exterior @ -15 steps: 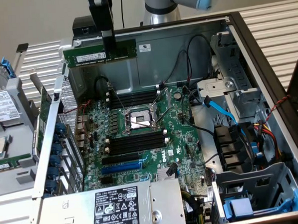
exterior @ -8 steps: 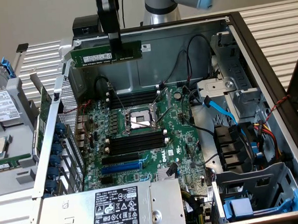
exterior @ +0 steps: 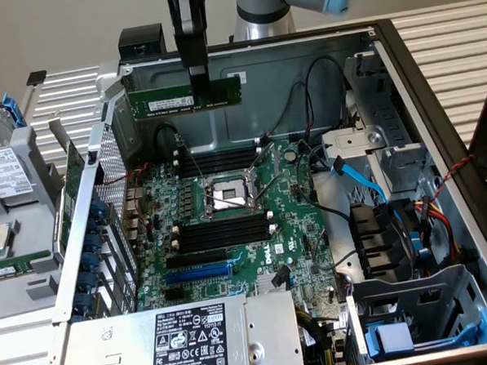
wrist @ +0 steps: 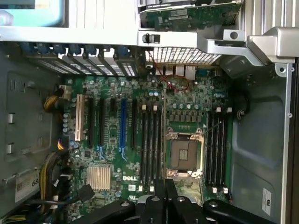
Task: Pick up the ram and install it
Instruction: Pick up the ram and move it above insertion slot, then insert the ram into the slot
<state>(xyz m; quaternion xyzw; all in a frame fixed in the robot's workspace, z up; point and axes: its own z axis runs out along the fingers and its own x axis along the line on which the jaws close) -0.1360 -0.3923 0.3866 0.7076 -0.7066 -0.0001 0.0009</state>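
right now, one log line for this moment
gripper shut on ram | ram held in air above motherboard | memory slots bare | ram not yet seated

Bright, even, diffuse light fills both views; the motherboard (exterior: 229,224) is clearly lit, with soft shadow along the case wall (exterior: 303,81); the pale metal bracket (wrist: 261,44) in the wrist view is nearly washed out; the dark fingers (wrist: 160,196) close to that camera look blurred.
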